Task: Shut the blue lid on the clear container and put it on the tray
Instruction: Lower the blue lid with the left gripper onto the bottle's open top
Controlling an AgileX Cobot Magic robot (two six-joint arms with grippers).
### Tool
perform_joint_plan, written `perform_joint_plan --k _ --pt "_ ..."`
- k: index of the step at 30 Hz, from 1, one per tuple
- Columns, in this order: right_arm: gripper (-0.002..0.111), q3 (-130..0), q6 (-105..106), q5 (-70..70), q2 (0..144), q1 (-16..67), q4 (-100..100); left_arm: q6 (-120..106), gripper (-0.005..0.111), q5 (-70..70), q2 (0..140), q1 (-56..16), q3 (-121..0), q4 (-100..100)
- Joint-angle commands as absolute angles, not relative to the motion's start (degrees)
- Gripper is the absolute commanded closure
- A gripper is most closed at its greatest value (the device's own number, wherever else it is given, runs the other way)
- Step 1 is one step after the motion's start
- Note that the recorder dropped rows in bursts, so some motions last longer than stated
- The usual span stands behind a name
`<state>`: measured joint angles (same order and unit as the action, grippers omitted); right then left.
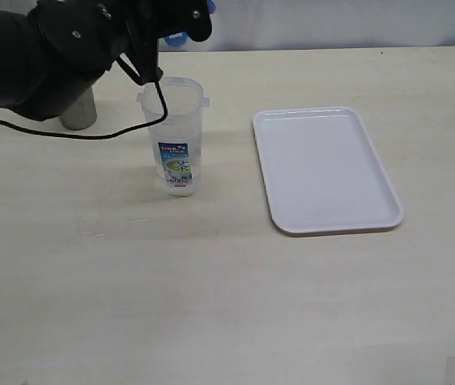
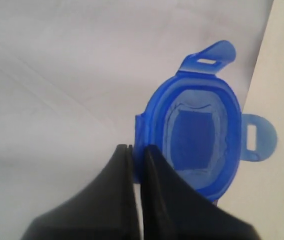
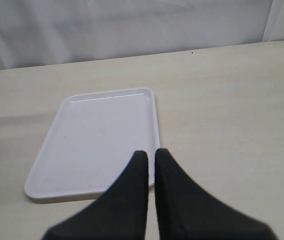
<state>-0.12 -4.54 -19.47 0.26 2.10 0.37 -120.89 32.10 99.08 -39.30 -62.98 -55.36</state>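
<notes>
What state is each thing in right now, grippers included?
Container: upright on table, top open.
Lid: off the container, held aloft.
Tray: flat on table, empty.
Left gripper: shut on the lid.
Right gripper: shut, holding nothing.
Cup: upright, partly hidden.

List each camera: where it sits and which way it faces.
Exterior: off the arms and high up, looking down on the table with the clear container and tray; the left arm shows.
Left wrist: on the left arm, looking along the shut left hand at the blue lid it pinches.
Right wrist: on the right arm, looking past the shut right hand down at the tray.
Shared: exterior and right wrist both show the tray.
</notes>
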Motion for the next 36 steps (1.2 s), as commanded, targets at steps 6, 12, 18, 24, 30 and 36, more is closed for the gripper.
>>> perform_joint_plan --k 6,12,18,24,30,36 --pt "0.104 0.0 -4.7 -19.6 0.0 2.1 0.6 -122.7 0.107 42.5 97.5 -42.0 -59.5 -58.0" --pt "0.104 0.0 -4.7 -19.6 0.0 2.1 0.6 -122.7 0.107 46.2 95.5 -42.0 -53.2 -54.4" --pt "0.104 0.0 -4.7 -19.6 0.0 2.1 0.6 -122.7 0.107 46.2 95.3 -42.0 -52.2 -54.9" --pt "0.104 0.0 -4.7 -19.6 0.0 2.1 0.6 -122.7 0.107 46.1 95.3 -44.0 -52.2 -55.7" --pt "0.104 0.0 -4.7 -19.6 0.0 2.1 0.6 -122.7 0.107 46.1 95.3 -45.9 -52.2 -56.0" --pt "0.104 0.0 -4.7 -19.6 0.0 2.1 0.6 -122.7 0.107 46.1 95.3 -46.0 -52.1 -56.6"
